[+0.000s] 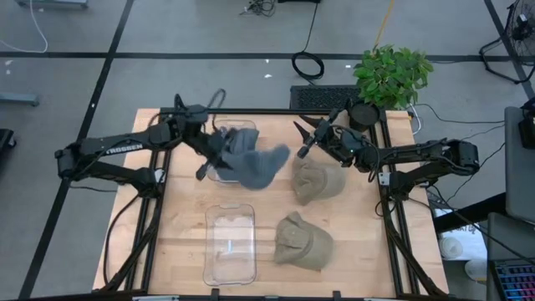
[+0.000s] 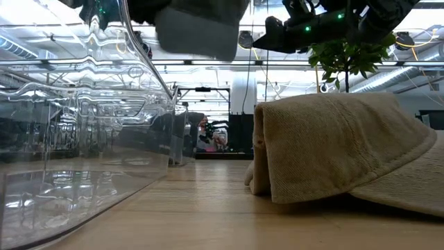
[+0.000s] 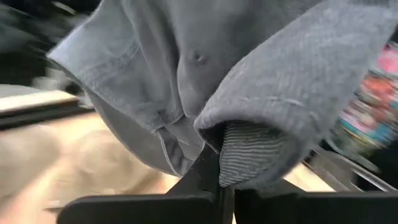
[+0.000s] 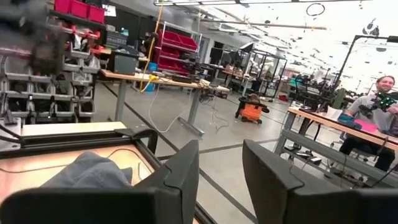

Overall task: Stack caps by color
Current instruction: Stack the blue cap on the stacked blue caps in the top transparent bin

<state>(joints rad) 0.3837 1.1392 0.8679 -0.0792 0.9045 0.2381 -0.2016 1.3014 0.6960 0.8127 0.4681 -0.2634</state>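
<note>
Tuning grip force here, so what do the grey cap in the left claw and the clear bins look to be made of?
The grey cap looks like soft woven cotton with a matte finish: it droops in folds from the left claw and shows stitching. The clear bins look like rigid glossy plastic: see-through walls with bright reflections.

overhead, table-level, 2 wrist cams
</note>
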